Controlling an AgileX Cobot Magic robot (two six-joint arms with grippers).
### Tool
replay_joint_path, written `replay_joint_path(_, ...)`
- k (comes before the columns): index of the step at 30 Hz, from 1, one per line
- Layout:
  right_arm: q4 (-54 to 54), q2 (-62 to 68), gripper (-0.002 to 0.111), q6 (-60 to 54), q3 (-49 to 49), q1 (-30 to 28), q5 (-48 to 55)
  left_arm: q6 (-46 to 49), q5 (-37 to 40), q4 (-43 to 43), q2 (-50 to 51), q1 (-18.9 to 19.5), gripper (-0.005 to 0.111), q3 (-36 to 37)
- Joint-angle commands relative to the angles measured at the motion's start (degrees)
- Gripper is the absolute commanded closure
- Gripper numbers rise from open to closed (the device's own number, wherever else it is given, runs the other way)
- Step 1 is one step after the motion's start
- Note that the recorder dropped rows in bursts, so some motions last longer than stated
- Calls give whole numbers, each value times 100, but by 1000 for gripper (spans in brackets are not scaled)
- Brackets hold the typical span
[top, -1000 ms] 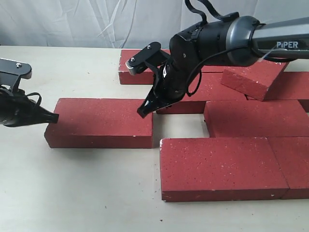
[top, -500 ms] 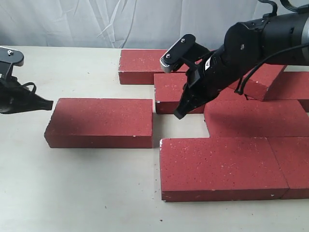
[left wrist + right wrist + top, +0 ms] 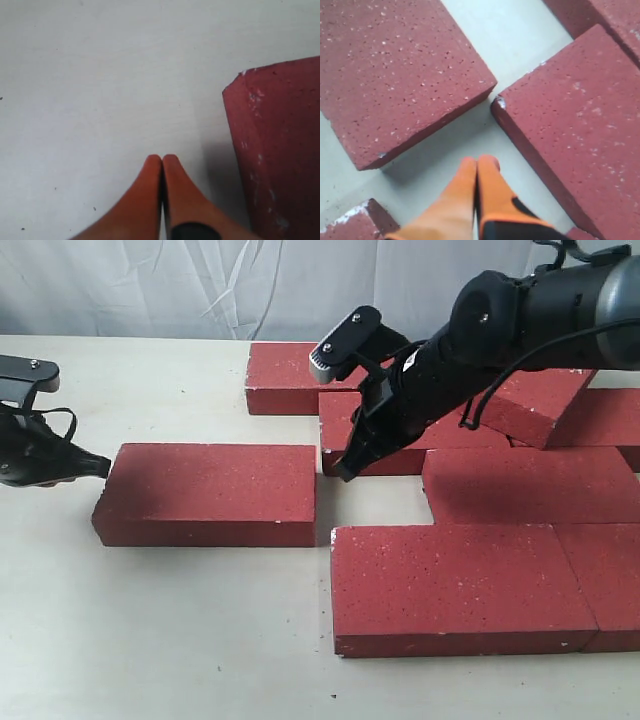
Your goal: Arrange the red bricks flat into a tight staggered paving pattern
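Across the exterior view, you have the red bricks lying on a pale table. They are dark red, grainy and white-specked, each about twice as long as wide. Most sit packed from 12 round to 4 o'clock, and the two nearest touch end to end. One lone brick lies flat at 9 o'clock, with a strip of bare table between its right end and the pack. A tilted brick at 2 o'clock leans on its neighbours. Your left gripper is at the lone brick's left end, pinched together and empty; you cannot tell if it touches. Your right gripper, also pinched and empty, points down over that strip, and its arm hides part of a second-row brick. Open table runs from 6 to 8 o'clock.

Left wrist view: the orange fingers press together over bare table, with the lone brick's chipped corner just beside them.

Right wrist view: the fingers are pressed together above a narrow channel of table between two bricks whose corners nearly meet. A third corner lies close by.
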Motion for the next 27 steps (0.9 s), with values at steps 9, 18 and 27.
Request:
replay_joint_path(9, 555, 910, 109, -126, -516, -7, 240, 20, 380, -129, 472, -62, 107, -301)
replay_joint_path(18, 598, 1252, 109, -115, -719, -7, 221, 20, 257, -109, 554, -395, 107, -394)
replay_joint_path(27, 459, 1252, 109, -115, -719, -7, 379, 20, 310, -69, 554, -514, 107, -394)
